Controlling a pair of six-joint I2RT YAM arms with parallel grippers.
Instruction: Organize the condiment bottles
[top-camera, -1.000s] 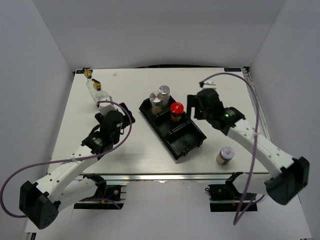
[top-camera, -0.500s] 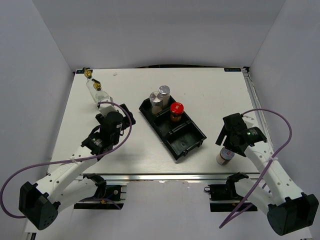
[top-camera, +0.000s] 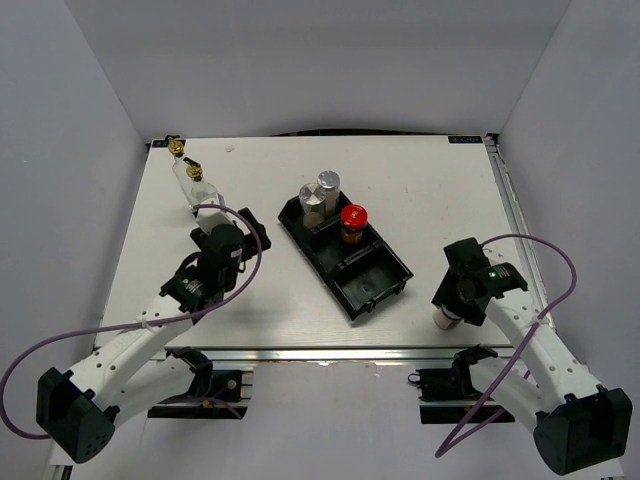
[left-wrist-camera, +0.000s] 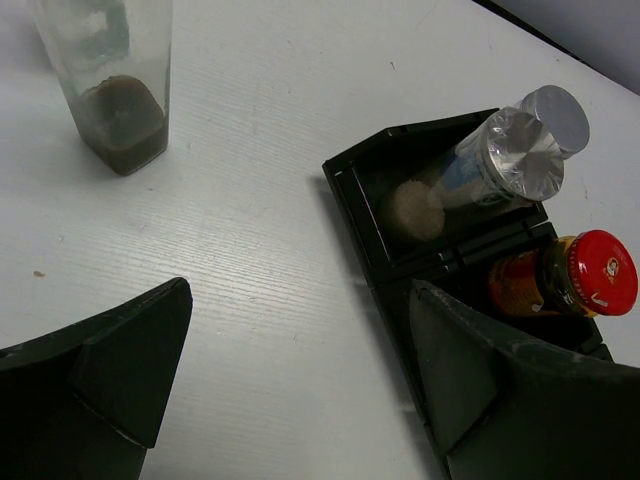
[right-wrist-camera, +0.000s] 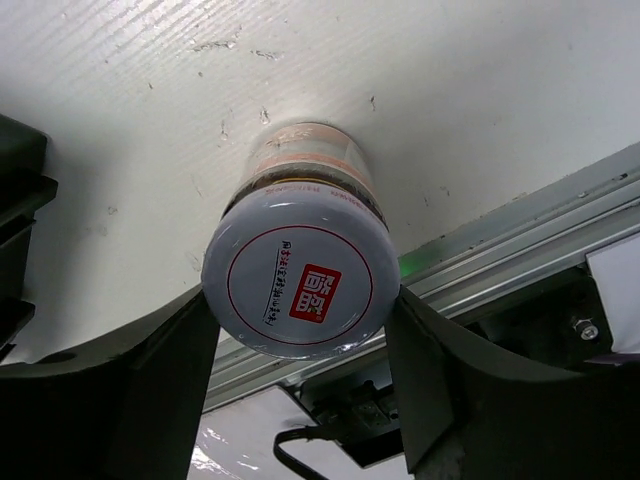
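Note:
My right gripper (top-camera: 455, 300) is down over the small white-and-red-lidded jar (top-camera: 444, 318) near the table's front right edge. In the right wrist view its fingers (right-wrist-camera: 190, 350) press both sides of the jar (right-wrist-camera: 300, 285), which stands on the table. My left gripper (top-camera: 236, 234) is open and empty over bare table (left-wrist-camera: 298, 300), between a glass bottle (left-wrist-camera: 105, 70) and the tray. Two gold-spouted glass bottles (top-camera: 198, 185) (top-camera: 178, 150) stand at the back left. Two silver-capped shakers (top-camera: 320, 195) (left-wrist-camera: 520, 150) and the red-capped brown jar (top-camera: 352, 222) (left-wrist-camera: 575, 275) stand in the black tray (top-camera: 375, 285).
The tray's (left-wrist-camera: 350, 185) near compartment holds nothing. The metal rail (right-wrist-camera: 520, 250) of the table's front edge runs right beside the small jar. Purple cables loop from both arms.
My right arm swung from beside the tray to the front right and came down over the small jar, its fingers now against the lid. The left arm barely moved.

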